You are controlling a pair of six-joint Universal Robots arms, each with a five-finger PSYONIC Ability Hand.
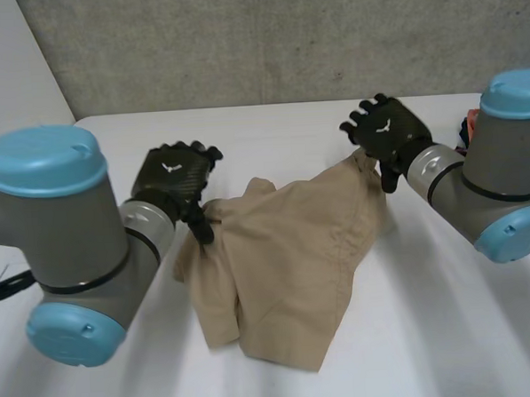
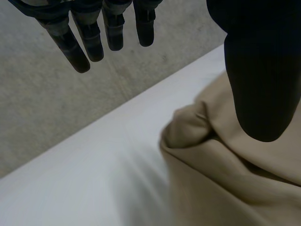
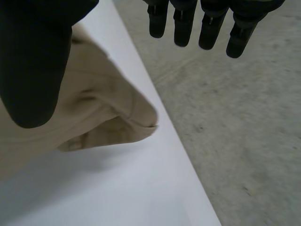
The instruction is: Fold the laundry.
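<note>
Here, a crumpled tan garment lies on the white worktop, its loose end toward 6 o'clock. At its 9 o'clock edge the left robot hand is released, fingers straight, thumb just over the cloth. At its 1 o'clock corner the right robot hand is likewise released, fingers straight, thumb beside the fabric. A grey concrete wall stands beyond at 12 o'clock.

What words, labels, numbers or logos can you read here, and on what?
No readable words or numbers.
Left hand: small white emblem on its back, no letters.
Right hand: the same white emblem, no letters.
Tan shorts: no label or print visible.
Orange object beside the right arm: too hidden to read.
</note>
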